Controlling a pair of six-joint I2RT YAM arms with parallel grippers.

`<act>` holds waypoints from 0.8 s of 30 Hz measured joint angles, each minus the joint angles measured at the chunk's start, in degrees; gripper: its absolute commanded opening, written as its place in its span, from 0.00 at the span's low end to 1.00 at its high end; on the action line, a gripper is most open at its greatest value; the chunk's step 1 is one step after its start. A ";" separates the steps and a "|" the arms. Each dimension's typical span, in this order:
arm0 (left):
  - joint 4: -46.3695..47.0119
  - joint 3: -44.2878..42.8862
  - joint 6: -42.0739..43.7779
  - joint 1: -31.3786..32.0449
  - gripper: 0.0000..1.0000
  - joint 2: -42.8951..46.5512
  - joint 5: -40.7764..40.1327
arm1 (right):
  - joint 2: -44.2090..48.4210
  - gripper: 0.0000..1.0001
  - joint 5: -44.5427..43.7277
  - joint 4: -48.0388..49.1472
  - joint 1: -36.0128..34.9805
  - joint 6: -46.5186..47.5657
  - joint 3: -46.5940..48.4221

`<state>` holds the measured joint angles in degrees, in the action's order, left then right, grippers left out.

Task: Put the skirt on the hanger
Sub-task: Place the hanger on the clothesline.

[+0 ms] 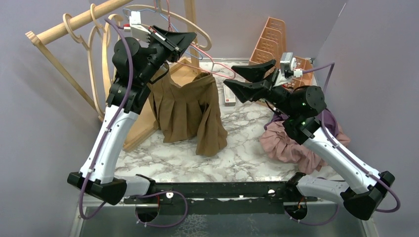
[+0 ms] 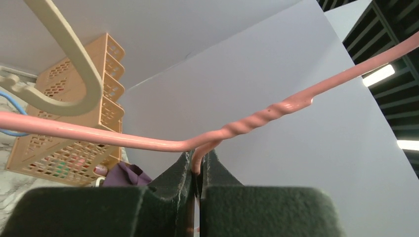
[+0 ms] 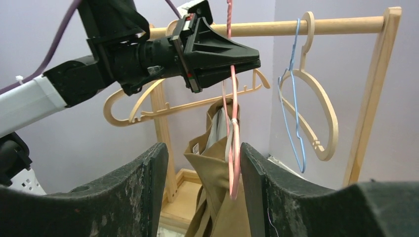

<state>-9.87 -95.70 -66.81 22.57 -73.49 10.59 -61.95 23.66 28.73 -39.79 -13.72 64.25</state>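
**Brown skirt hangs from the pink hanger**

The left end effector (image 2: 197, 170) is shut tight on the thin pink wire hanger (image 2: 123, 138), up by the wooden rack (image 1: 74, 22). The soft brown skirt (image 1: 190, 108) hangs from that hanger, its bottom hanging above the white marble tabletop (image 1: 237, 158) near the far left corner. The right end effector (image 1: 232, 75) is partly open beside the skirt

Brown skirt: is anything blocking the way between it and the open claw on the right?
Nothing visible does. The right gripper stands open and faces the skirt across bare air. Only the pink hanger hangs at the skirt's near side, pinched near its neck by the left gripper, and that is where the skirt belongs.
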 measured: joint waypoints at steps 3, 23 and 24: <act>-0.74 -0.87 -0.94 -3.34 0.00 -1.25 2.47 | 0.76 0.59 -0.28 -0.63 -0.02 -0.13 0.20; -3.37 -7.69 -4.07 -16.72 0.00 -10.60 7.19 | -6.23 0.64 -3.63 -9.94 -0.28 5.86 13.68; -3.34 -7.78 -4.07 -16.72 0.00 -10.60 7.43 | -8.20 0.65 -3.89 -11.28 -0.35 6.64 15.67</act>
<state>-13.21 -103.48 -70.87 5.85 -84.09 18.02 -70.15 19.77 17.45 -40.14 -7.07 79.92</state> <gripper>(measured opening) 0.038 0.621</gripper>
